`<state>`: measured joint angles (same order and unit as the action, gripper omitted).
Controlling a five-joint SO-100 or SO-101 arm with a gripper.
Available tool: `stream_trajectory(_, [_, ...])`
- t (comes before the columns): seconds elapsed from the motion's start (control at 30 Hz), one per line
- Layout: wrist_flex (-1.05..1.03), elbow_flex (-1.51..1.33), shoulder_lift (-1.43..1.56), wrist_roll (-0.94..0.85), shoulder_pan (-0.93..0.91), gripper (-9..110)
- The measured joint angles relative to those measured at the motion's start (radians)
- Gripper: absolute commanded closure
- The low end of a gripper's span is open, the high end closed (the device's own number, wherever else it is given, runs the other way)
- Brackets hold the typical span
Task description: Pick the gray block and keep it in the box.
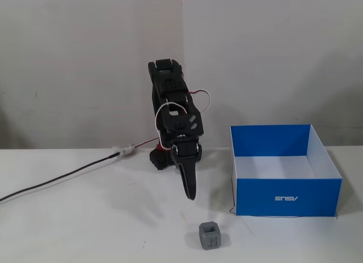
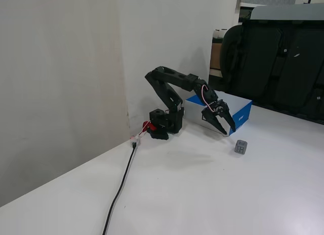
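The gray block (image 1: 210, 236) is a small cube with a recessed top, standing on the white table near the front edge; it also shows in a fixed view (image 2: 241, 147). The blue box (image 1: 288, 196) stands to its right and farther back, open-topped, with a white floor and an upside-down ASUS logo; it also shows behind the arm in a fixed view (image 2: 242, 111). My gripper (image 1: 191, 196) points down above the table, behind and left of the block and apart from it. In a fixed view my gripper (image 2: 230, 131) shows its jaws parted and empty.
The arm's base (image 1: 160, 158) stands by the back wall. A black cable (image 1: 62, 177) runs from it across the table's left side. A black chair (image 2: 283, 63) stands beyond the table's far edge. White walls close off the back.
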<state>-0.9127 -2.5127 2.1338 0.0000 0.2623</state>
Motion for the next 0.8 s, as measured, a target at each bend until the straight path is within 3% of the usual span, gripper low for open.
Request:
stream_trajectory(0.17, [0.005,0.146,-0.210,0.000,0.026,75])
stream_trajectory(0.8, [-0.138,0.528,-0.729,0.066,0.089,76])
